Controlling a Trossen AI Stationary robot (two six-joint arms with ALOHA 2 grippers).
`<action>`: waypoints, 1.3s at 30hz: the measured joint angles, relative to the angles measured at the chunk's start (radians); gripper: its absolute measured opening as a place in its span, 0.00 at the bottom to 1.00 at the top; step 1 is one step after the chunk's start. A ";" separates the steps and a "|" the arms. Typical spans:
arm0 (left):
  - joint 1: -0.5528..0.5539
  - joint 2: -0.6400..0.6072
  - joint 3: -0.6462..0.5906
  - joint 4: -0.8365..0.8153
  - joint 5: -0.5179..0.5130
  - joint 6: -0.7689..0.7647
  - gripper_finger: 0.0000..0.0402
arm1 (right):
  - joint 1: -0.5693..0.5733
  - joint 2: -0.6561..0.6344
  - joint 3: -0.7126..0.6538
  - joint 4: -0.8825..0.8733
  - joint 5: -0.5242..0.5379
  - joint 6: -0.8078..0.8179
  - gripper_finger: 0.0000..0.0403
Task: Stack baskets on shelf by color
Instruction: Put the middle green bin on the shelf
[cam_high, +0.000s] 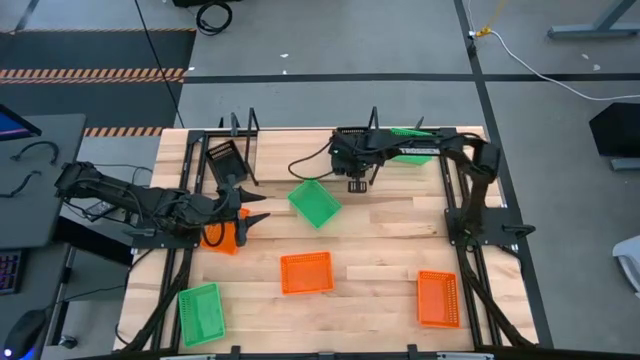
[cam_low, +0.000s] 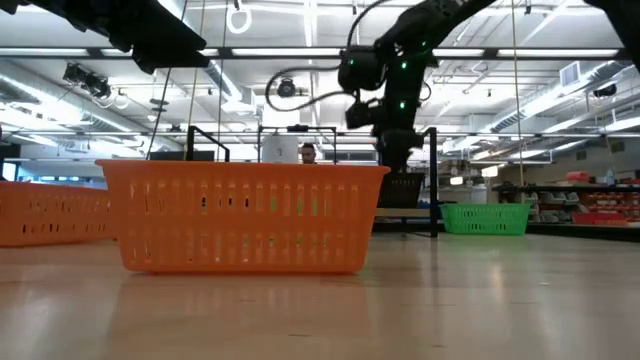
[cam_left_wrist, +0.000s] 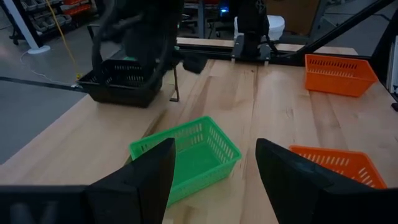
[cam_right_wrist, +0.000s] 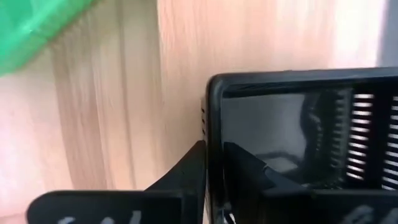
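The right gripper (cam_right_wrist: 208, 177) pinches one wall of a black basket (cam_right_wrist: 298, 124), one finger on each side of that wall; a green basket (cam_high: 315, 201) lies just beside it. The left gripper (cam_high: 252, 218) stands wide, empty, with an orange basket (cam_high: 222, 236) beneath it.

No text, label, brand, number or sign can be read on the baskets, the bench or the room behind.
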 joint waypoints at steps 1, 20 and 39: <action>0.000 0.000 0.000 0.000 0.000 0.000 0.58 | 0.000 -0.010 0.000 0.001 -0.001 0.001 0.14; 0.000 0.000 0.000 0.000 0.000 -0.001 0.58 | 0.005 -0.039 0.000 0.054 -0.064 0.077 0.14; 0.000 0.000 0.000 0.000 0.000 -0.002 0.58 | 0.017 -0.039 0.000 0.121 -0.110 0.210 0.14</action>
